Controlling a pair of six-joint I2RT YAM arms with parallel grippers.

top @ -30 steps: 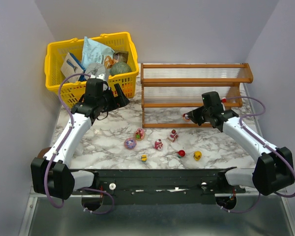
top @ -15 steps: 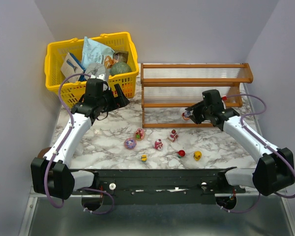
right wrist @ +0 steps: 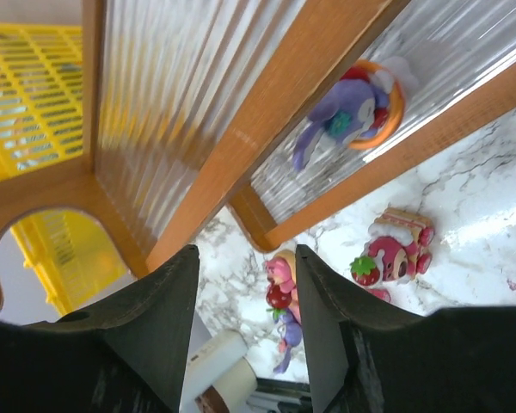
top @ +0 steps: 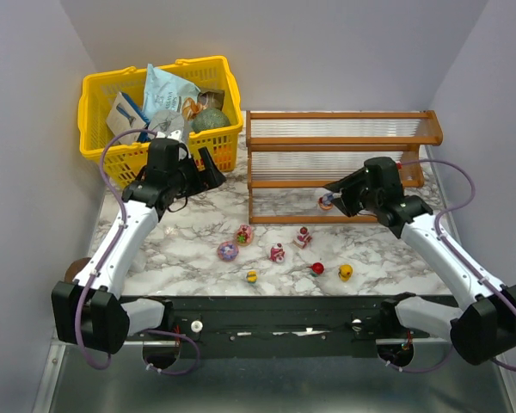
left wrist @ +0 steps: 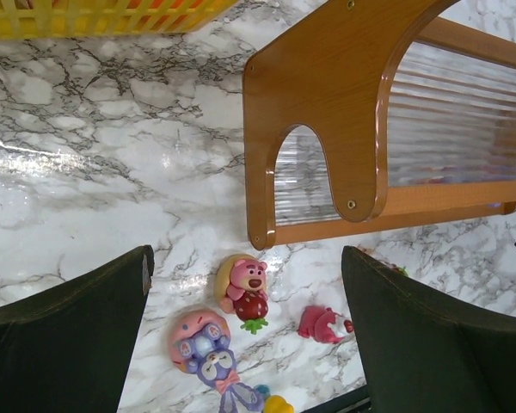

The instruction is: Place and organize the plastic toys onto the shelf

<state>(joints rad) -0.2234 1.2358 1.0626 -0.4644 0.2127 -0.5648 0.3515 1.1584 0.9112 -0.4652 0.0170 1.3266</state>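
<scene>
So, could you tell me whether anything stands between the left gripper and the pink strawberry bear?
Nothing visible does: the pink strawberry bear lies in plain view ahead of the open left gripper; the shelf stands beside it, not between.

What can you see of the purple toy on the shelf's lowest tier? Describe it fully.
The purple toy is a small, glossy plastic figure with long drooping ears and a teal spot, backed by an orange ring. It rests on the clear ribbed bottom tier of the shelf, behind its wooden front rail. The right gripper stands open near it, not touching.
</scene>
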